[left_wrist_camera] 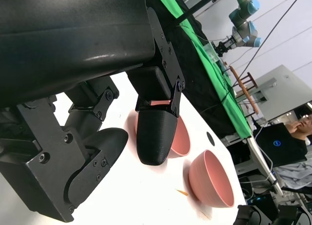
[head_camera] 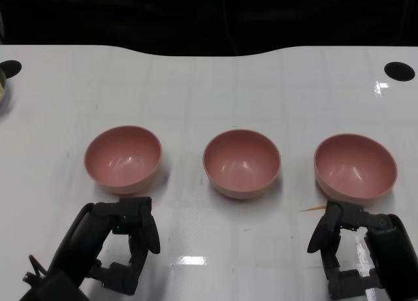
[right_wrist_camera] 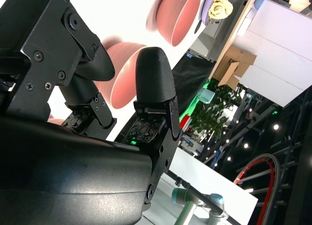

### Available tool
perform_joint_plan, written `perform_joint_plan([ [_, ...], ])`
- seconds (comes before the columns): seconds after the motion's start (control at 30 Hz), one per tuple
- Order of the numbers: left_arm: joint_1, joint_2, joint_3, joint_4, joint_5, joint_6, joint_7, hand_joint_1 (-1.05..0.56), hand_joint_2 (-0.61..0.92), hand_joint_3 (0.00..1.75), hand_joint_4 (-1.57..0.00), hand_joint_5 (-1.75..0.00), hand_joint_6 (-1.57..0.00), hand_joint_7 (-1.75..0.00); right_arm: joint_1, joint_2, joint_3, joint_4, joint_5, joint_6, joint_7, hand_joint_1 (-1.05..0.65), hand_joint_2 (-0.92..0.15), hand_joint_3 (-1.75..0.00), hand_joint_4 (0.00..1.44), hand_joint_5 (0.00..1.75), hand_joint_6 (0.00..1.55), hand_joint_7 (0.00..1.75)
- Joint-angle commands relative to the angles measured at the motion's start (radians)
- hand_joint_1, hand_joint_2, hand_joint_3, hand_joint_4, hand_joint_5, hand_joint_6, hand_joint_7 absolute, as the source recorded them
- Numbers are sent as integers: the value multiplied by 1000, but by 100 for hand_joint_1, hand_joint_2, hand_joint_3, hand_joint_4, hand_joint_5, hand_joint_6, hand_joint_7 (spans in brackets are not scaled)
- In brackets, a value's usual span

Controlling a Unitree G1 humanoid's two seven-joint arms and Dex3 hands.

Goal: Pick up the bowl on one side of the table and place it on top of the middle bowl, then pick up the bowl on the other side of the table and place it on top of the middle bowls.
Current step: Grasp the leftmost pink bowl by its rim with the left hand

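Note:
Three pink bowls stand in a row on the white table (head_camera: 196, 105): the left bowl (head_camera: 123, 158), the middle bowl (head_camera: 241, 162) and the right bowl (head_camera: 355, 165). All are upright and empty. My left hand (head_camera: 124, 242) hovers just in front of the left bowl, fingers apart, holding nothing. My right hand (head_camera: 356, 252) sits just in front of the right bowl, also with fingers apart and nothing in it. In the left wrist view the middle bowl (left_wrist_camera: 179, 139) shows partly behind a fingertip (left_wrist_camera: 155, 137), with the right bowl (left_wrist_camera: 209, 178) beyond. The right wrist view shows two bowls (right_wrist_camera: 129, 73) past its fingers.
Round black holes mark the table's far corners (head_camera: 400, 70) (head_camera: 10, 68). A purple container (head_camera: 2, 89) with yellow flowers pokes in at the left edge. A thin orange sliver (head_camera: 312, 209) lies left of the right bowl. A person (left_wrist_camera: 300, 130) sits beyond the table by a laptop.

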Motion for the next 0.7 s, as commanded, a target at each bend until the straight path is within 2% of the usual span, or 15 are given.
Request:
perform_joint_plan([
  [0.03, -4, 7, 14, -5, -4, 13, 13, 2, 14, 156, -88, -129, -89, -114, 9, -12, -16, -15, 1, -3, -9, 11, -8, -175, 102, 173, 93, 143],
  [0.07, -1, 11, 19, -20, 22, 27, 33, -4, 26, 126, -78, -114, -78, -93, 11, -12, -15, -19, 3, 1, -6, 11, -8, -175, 101, 173, 93, 143],
  [0.1, 3, 15, 25, -42, 57, 52, 61, -8, 36, 105, -73, -107, -76, -77, 12, -12, -14, -23, 6, 6, -4, 11, -8, -175, 101, 173, 93, 143],
  [0.13, 5, 20, 31, -62, 90, 72, 88, -14, 49, 74, -63, -97, -74, -52, 13, -11, -13, -26, 5, 9, -4, 11, -8, -175, 101, 173, 93, 143],
  [0.2, 12, 31, 39, -114, 163, 118, 135, -19, 61, 50, -54, -92, -72, -35, 11, -11, -14, -26, -5, 8, -10, 11, -7, -175, 100, 173, 92, 143],
  [0.27, 20, 43, 45, -172, 229, 171, 171, -29, 75, 24, -41, -86, -63, -20, 10, -10, -13, -26, -8, 7, -12, 11, -7, -175, 100, 173, 92, 143],
  [0.4, 46, 74, 49, -339, 365, 340, 211, -48, 85, 5, -28, -77, -51, -8, 9, -8, -14, -27, -17, 5, -20, 10, -7, -175, 101, 173, 93, 142],
  [0.57, 61, 121, 35, -488, 535, 480, 239, -58, 89, 2, -24, -66, -41, -1, 12, -6, -13, -33, -22, 5, -23, 9, -8, -175, 101, 172, 93, 142],
  [0.7, 44, 153, -3, -547, 720, 581, 291, -61, 87, 0, -26, -55, -38, 0, 18, -4, -11, -40, -25, 8, -23, 12, -8, -175, 101, 172, 93, 142],
])
